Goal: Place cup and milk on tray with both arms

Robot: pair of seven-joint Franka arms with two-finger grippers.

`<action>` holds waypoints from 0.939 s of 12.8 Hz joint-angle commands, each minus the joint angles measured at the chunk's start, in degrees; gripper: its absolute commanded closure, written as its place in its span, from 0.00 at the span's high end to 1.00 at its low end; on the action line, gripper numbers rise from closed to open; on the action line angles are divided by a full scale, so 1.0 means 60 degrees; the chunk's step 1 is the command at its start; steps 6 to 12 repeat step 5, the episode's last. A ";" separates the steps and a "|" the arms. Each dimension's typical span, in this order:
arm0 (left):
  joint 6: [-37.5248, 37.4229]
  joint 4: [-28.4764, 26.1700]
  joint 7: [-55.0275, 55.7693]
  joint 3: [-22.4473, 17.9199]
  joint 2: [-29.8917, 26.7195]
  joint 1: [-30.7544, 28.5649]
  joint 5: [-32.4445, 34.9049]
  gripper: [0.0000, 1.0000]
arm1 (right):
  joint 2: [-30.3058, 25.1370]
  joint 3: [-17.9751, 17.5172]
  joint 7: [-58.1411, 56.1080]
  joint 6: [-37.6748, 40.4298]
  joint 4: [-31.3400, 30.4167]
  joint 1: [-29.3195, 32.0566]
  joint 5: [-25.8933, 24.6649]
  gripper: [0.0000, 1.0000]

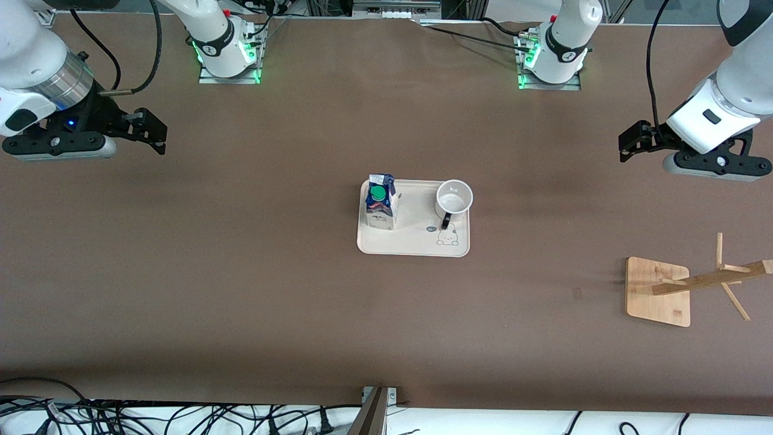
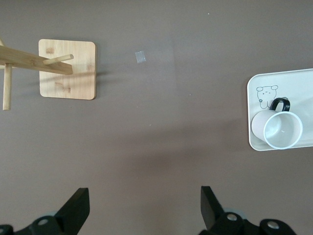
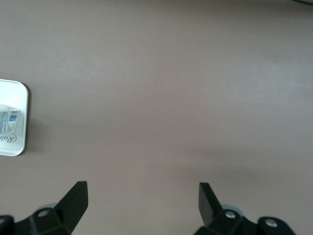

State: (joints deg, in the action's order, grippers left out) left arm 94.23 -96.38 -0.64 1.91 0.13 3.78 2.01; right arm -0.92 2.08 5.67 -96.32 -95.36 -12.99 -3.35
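Observation:
The cream tray [image 1: 413,244] lies in the middle of the table. The milk [image 1: 380,208] stands upright on it at the right arm's end, green cap up. The white cup [image 1: 454,199] stands on it at the left arm's end, mouth up, black handle toward the front camera. My right gripper [image 1: 158,134] hangs open over bare table at the right arm's end, holding nothing [image 3: 142,188]. My left gripper [image 1: 625,145] hangs open and empty over bare table at the left arm's end [image 2: 145,193]. The left wrist view shows the cup [image 2: 281,128] on the tray [image 2: 293,81]. The right wrist view shows the tray's corner [image 3: 12,90] and a bit of the milk [image 3: 7,121].
A wooden stand [image 1: 658,290] with slanted pegs sits toward the left arm's end, nearer the front camera than the tray; the left wrist view shows it too [image 2: 68,73]. A small tape patch [image 2: 140,57] lies beside it. Cables [image 1: 121,417] run along the table's front edge.

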 commanded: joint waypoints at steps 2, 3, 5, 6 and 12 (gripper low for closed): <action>-0.0236 0.0170 0.0062 0.0018 -0.0036 0.0014 -0.0101 1.00 | 0.0051 -0.0009 -0.0037 0.0145 0.0161 -0.0018 -0.0175 1.00; -0.0250 0.0170 0.0062 0.0018 -0.0051 0.0014 -0.0087 1.00 | 0.0051 -0.0009 -0.0037 0.0145 0.0161 -0.0018 -0.0160 1.00; -0.0265 0.0170 0.0062 0.0032 -0.0036 0.0014 -0.0087 1.00 | 0.0051 -0.0024 -0.0037 0.0160 0.0161 -0.0033 -0.0160 1.00; -0.0265 0.0170 0.0062 0.0032 -0.0036 0.0014 -0.0087 1.00 | 0.0051 -0.0024 -0.0037 0.0160 0.0161 -0.0033 -0.0160 1.00; -0.0265 0.0170 0.0062 0.0032 -0.0036 0.0014 -0.0087 1.00 | 0.0051 -0.0024 -0.0037 0.0160 0.0161 -0.0033 -0.0160 1.00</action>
